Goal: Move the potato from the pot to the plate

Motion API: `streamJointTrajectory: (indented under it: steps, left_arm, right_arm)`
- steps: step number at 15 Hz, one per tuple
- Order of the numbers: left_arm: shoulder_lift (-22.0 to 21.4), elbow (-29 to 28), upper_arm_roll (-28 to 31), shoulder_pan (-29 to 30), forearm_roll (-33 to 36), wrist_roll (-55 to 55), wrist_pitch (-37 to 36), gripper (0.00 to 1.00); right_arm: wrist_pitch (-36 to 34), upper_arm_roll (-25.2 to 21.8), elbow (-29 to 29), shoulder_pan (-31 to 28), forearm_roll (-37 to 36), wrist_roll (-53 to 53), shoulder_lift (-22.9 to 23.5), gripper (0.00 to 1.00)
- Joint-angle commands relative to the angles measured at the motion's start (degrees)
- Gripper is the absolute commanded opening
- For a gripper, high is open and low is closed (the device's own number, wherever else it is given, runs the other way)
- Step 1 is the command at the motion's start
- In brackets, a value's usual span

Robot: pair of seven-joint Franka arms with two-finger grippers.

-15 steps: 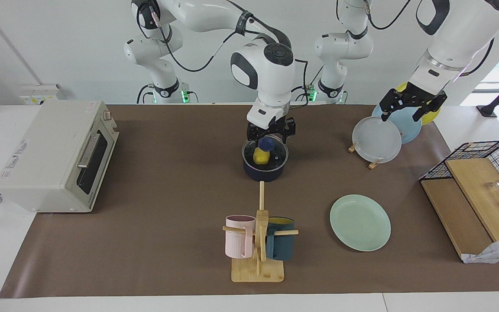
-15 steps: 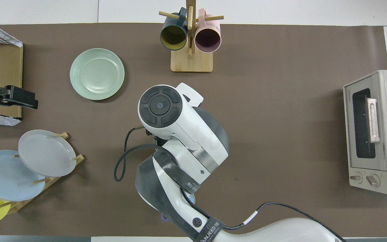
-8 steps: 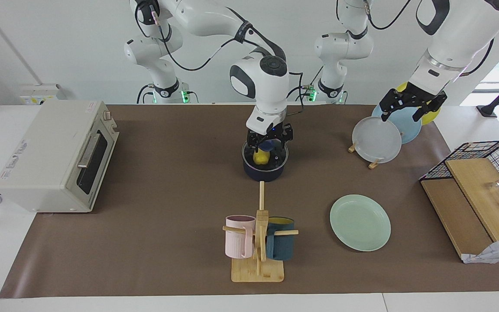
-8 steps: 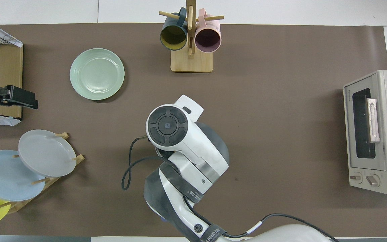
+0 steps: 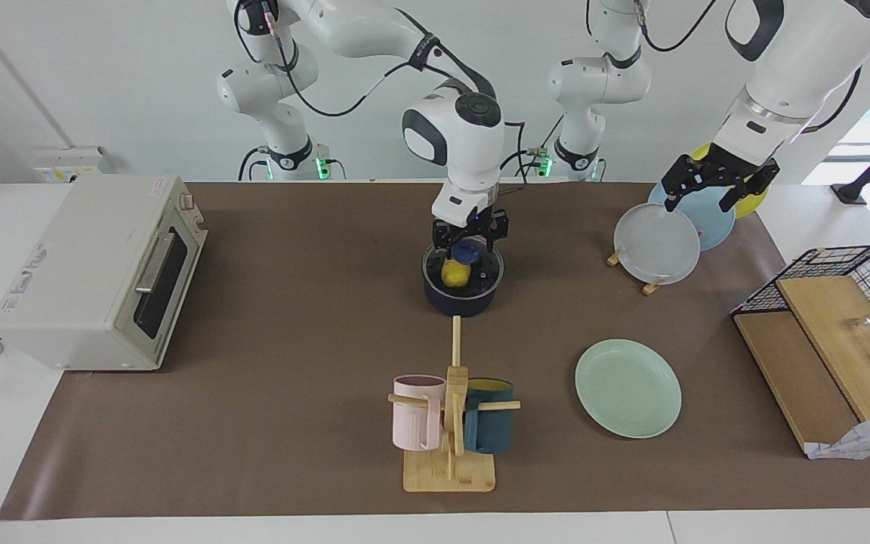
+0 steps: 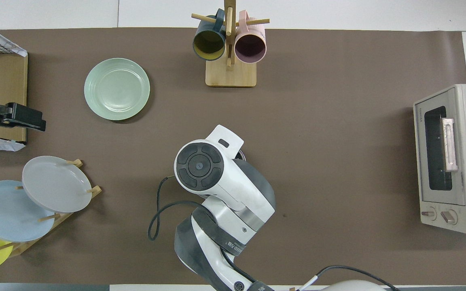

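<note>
While my left pincer (image 5: 711,195), fingers spread, waits over the plate rack (image 5: 652,243), my right pincer (image 5: 471,236) sits at the pot's (image 5: 462,301) lid knob (image 5: 467,250), grip unclear; potato (image 5: 454,273) inside, plate (image 5: 628,387) bare.

Right end effector (image 5: 470,240) lowered, left end effector (image 5: 711,190) raised, waiting

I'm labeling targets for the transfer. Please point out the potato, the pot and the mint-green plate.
potato (image 5: 454,273): facing view, its yellow body under the glass lid.
pot (image 5: 460,304): facing view, its dark outer wall.
plate (image 6: 117,89): overhead view, its bare centre.
</note>
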Motion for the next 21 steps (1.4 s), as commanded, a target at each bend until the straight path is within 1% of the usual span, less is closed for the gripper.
streamJointTrajectory:
  steps: [1, 8, 11, 15, 17, 19, 21]
  left_arm:
    - [-0.52, -0.56, -0.4, 0.66, 0.98, 0.32, -0.51, 1.0]
    - [-0.52, -0.56, -0.4, 0.66, 1.06, 0.32, -0.51, 1.0]
    - [-0.52, -0.56, -0.4, 0.66, 0.98, 0.24, -0.59, 1.0]
    - [-0.52, -0.56, -0.49, 0.22, 0.98, 0.24, -0.6, 1.0]
    - [-0.52, -0.56, -0.49, 0.66, 0.98, 0.24, -0.6, 1.0]
    - [-0.52, -0.56, -0.4, 0.66, 1.06, 0.24, -0.6, 1.0]
    - [-0.52, -0.56, -0.49, 0.66, 0.98, 0.24, -0.68, 1.0]
  right_arm:
    - [1.86, 0.12, -2.71, -0.02, -1.03, -1.24, -1.81, 0.85]
    - [3.61, 0.12, -3.41, -0.1, -2.34, -3.44, -1.81, 0.84]
    - [4.23, 0.12, -3.68, -0.37, -2.35, -4.14, -1.9, 0.72]
    - [4.23, 0.12, -3.68, -0.54, -2.35, -4.76, -1.9, 0.65]
    - [4.41, 0.12, -3.59, -0.54, -2.35, -4.76, -1.81, 0.56]
    - [4.41, 0.12, -3.5, -0.54, -2.35, -4.41, -1.81, 0.4]
    - [4.76, 0.12, -3.41, -0.54, -2.26, -4.58, -1.81, 0.22]
